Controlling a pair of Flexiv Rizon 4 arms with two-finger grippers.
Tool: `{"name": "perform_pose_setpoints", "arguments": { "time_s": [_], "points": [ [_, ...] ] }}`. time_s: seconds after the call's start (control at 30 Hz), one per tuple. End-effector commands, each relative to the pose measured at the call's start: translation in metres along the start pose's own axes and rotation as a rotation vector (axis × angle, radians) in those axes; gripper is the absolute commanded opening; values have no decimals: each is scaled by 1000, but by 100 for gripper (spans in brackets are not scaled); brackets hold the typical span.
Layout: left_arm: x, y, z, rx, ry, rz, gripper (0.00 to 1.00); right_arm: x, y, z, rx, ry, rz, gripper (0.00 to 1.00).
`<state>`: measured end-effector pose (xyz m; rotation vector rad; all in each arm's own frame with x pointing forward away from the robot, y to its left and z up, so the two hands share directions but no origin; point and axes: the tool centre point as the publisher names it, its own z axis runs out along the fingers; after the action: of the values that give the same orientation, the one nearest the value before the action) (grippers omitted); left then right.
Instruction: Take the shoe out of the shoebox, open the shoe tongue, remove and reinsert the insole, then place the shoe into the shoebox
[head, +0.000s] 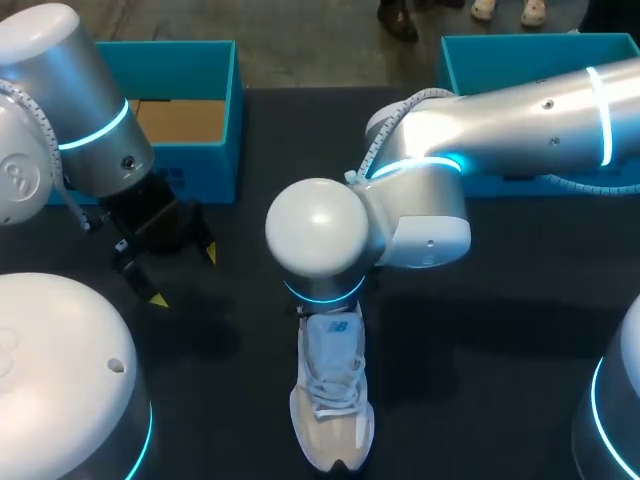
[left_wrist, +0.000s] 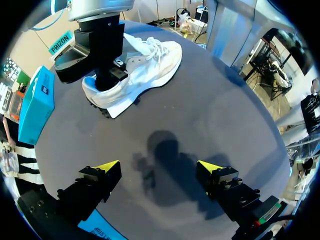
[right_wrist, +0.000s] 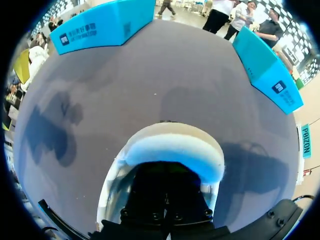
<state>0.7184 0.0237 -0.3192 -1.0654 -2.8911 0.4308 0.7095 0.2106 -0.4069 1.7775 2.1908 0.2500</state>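
Note:
A white and beige sneaker (head: 333, 400) lies in the middle of the dark table, toe toward the near edge. My right arm reaches in from the right, and its wrist (head: 318, 240) stands over the heel. In the left wrist view my right gripper (left_wrist: 107, 76) is pushed down into the shoe (left_wrist: 145, 62) at its heel opening. In the right wrist view the shut right gripper (right_wrist: 167, 202) sits inside the shoe's collar (right_wrist: 172, 145); its tips and whatever lies under them are hidden. My left gripper (head: 185, 275) (left_wrist: 159, 167) hangs open and empty over bare table, left of the shoe.
An open blue shoebox (head: 225, 100) with a brown floor stands at the back left. A second blue box (head: 470, 60) stands at the back right. Both show ahead of the right gripper, the one (right_wrist: 100, 27) and the other (right_wrist: 267, 70).

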Motion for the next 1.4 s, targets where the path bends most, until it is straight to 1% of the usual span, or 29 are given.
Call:
{"name": "perform_pose_setpoints", "arguments": {
  "time_s": [0.03,0.13,0.3,0.37,0.43,0.63,0.77,0.83,1.0,1.23,1.33,1.4],
  "points": [
    [0,0,0,-2,1,0,100,13,-17,-9,-52,-41,125,0],
    [0,0,0,-2,1,0,100,11,-17,-26,-75,-83,170,0],
    [0,0,0,-2,1,0,100,8,-17,-37,-70,-137,229,0],
    [0,0,0,-2,1,0,100,7,-17,-38,-73,-131,244,0],
    [0,0,0,-2,1,0,100,7,-19,-36,-54,-161,269,0],
    [0,0,0,-2,1,0,100,5,-27,-19,-24,-192,347,0],
    [0,0,0,-2,1,0,100,1,-34,-10,-6,-170,414,0],
    [0,0,0,-2,1,0,100,0,-37,-7,0,-160,428,0],
    [0,0,0,-2,1,0,100,2,-41,-1,3,-94,441,0],
    [0,0,0,-2,1,0,100,1,-34,-19,-24,38,379,0],
    [0,0,0,-2,1,0,100,1,-28,-32,-19,93,326,0],
    [0,0,0,-2,1,0,100,2,-25,-38,-16,94,302,0]
  ]
}}
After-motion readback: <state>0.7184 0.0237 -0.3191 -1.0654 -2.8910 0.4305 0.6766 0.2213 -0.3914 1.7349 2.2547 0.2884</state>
